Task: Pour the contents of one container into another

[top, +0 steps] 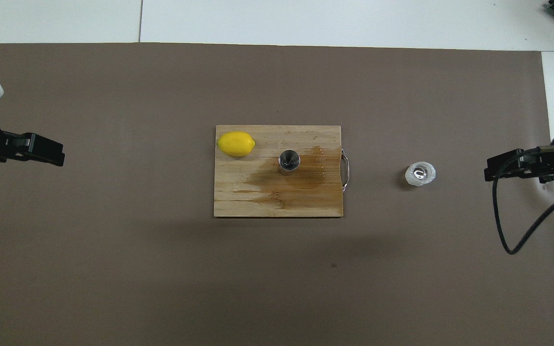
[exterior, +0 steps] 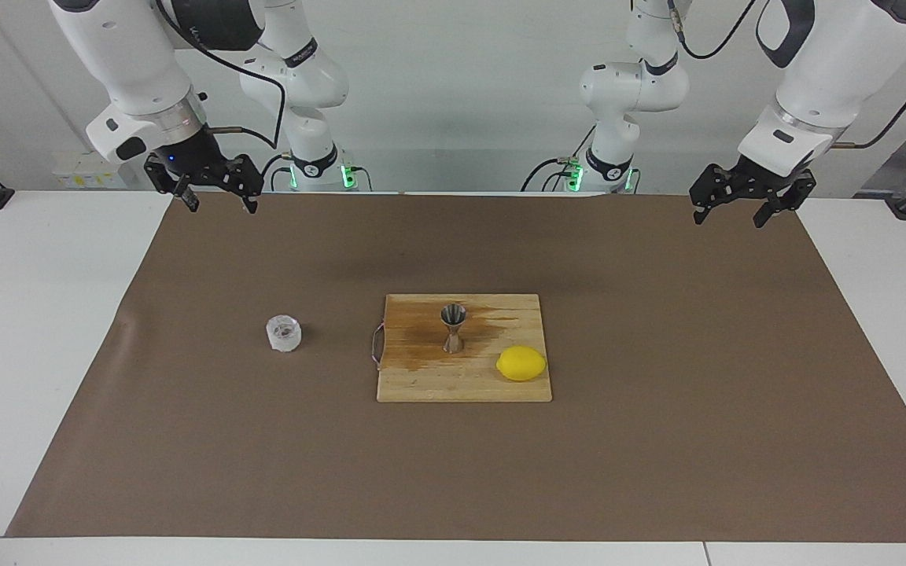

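The clear faceted cup (exterior: 284,333) stands upright on the brown mat toward the right arm's end of the table; it also shows in the overhead view (top: 420,174). The steel jigger (exterior: 453,326) stands upright on a wooden cutting board (exterior: 421,385), inside a dark wet stain; it also shows in the overhead view (top: 288,160). My right gripper (exterior: 221,206) hangs open and empty, raised over the mat's edge at its own end of the table, apart from the cup. My left gripper (exterior: 728,220) hangs open and empty over the mat's edge at its own end.
A yellow lemon (exterior: 521,363) lies on the board beside the jigger, toward the left arm's end. The board (top: 267,202) has a metal handle (top: 346,170) on the edge that faces the cup. A brown mat (exterior: 657,440) covers the white table.
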